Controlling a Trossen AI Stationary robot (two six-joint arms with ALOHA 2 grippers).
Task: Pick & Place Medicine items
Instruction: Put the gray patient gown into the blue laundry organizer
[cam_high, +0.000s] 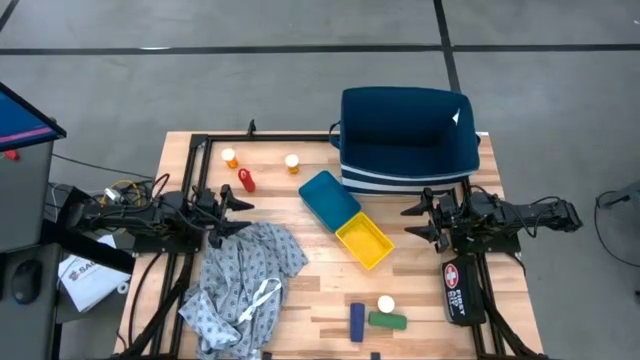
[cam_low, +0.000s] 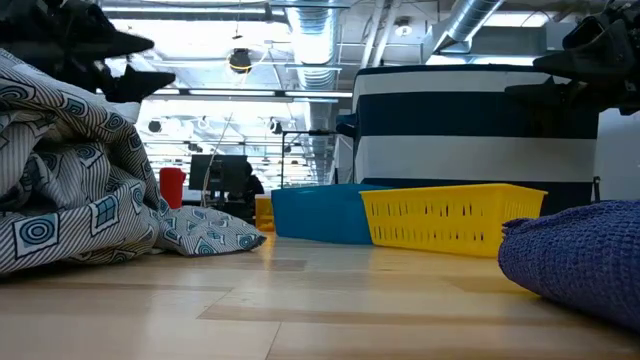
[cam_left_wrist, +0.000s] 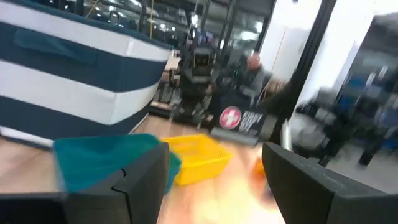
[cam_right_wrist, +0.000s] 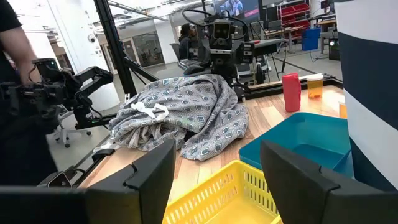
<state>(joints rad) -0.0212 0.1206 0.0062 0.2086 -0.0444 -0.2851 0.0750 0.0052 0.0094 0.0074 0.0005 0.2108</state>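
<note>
Nothing is seen placed yet, so the task is judged to be at its start. The blue tray (cam_high: 329, 197) and the yellow tray (cam_high: 364, 241), lying touching near the middle of the tabletop (cam_high: 300, 300), are both seen empty. Two orange pill bottles (cam_high: 230, 158) (cam_high: 292, 163) and the red bottle (cam_high: 246, 180) are standing near the far edge, towards the left. A third white-capped bottle (cam_high: 386, 304), the green bottle (cam_high: 387, 321) and the small blue fabric roll are lying near the front edge, right of centre. The left gripper (cam_high: 234, 215) is held at the left edge beside the patterned cloth (cam_high: 243, 280), its fingers open and empty. The right gripper (cam_high: 417, 221) is held at the right edge, just beside the striped bin (cam_high: 405, 140), its fingers likewise apart with nothing between them. All six items are left to be moved.
</note>
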